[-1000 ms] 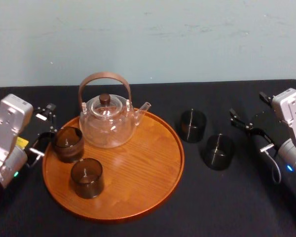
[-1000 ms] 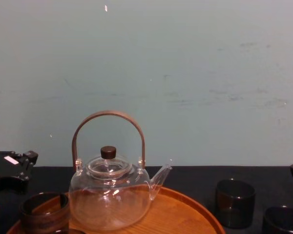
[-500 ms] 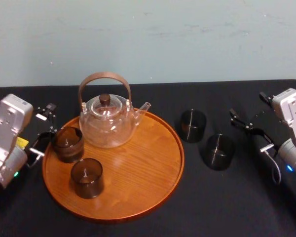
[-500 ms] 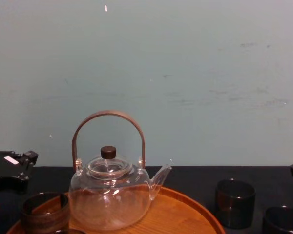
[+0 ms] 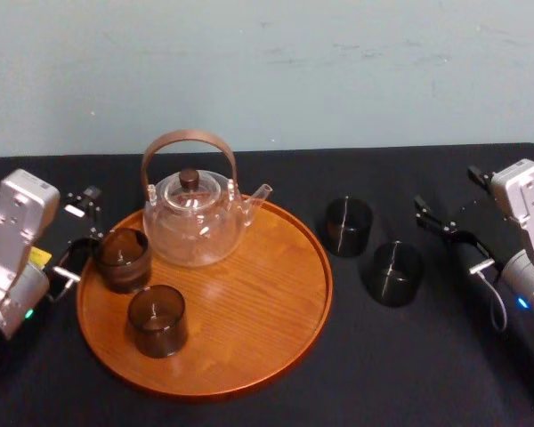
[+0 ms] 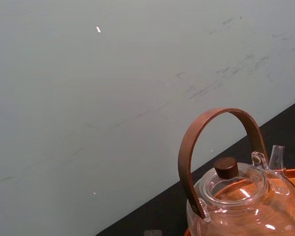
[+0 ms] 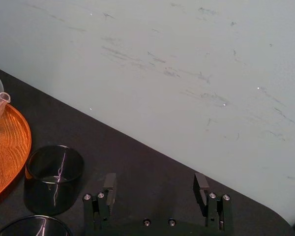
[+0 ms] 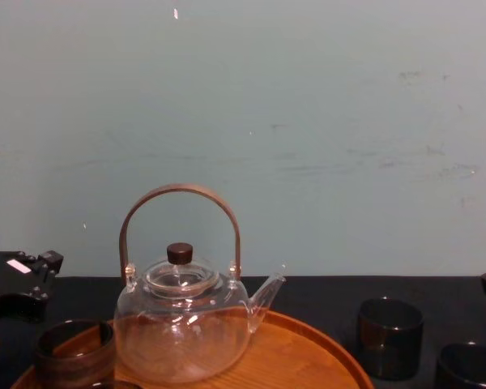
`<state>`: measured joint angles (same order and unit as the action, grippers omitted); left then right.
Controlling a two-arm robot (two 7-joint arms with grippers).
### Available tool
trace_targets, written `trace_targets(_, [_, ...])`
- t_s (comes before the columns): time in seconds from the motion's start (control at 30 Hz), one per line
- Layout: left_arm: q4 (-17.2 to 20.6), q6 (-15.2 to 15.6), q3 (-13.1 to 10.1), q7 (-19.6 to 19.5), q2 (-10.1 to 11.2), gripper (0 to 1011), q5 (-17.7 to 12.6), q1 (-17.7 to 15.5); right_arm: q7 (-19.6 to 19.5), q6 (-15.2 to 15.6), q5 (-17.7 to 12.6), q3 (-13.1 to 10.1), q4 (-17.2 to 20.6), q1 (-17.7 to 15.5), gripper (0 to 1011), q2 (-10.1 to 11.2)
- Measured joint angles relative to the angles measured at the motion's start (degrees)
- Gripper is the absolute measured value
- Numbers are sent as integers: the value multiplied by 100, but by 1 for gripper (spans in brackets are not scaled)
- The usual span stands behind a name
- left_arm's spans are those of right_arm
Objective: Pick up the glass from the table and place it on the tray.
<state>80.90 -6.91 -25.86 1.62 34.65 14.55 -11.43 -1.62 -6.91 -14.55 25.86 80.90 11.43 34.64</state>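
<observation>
On the black desk (image 5: pixel 400 378), the wooden tray (image 5: pixel 249 351) already carries a front glass (image 5: pixel 157 320) and a left glass (image 5: pixel 122 260). The left gripper (image 5: pixel 76 238) sits just beside the latter, jaws shut (holding nothing). Right of the tray, a near glass (image 5: pixel 396 273) and a far glass (image 5: pixel 348 226) stand on the desk. The right gripper (image 7: pixel 155 179) points past them, jaws wide, not lined up for a grasp. The teapot (image 5: pixel 194 218) fills the tray's back.
</observation>
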Motion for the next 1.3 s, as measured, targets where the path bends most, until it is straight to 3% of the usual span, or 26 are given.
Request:
trace_targets(0.6, [0,0,0,0,0,0,0,0,0,0,0,-1,0,0,1002,0])
trace_targets(0.77, [0,0,0,0,0,0,0,0,390,-133,-208,-116,-16,-70,1002,52])
trace_targets(0.9, [0,0,0,0,0,0,0,0,550,-200,-367,-251,155,-274,1002,140])
trace_targets(1.3, [0,0,0,0,0,0,0,0,709,-221,-552,-619,1263,-1204,1002,521])
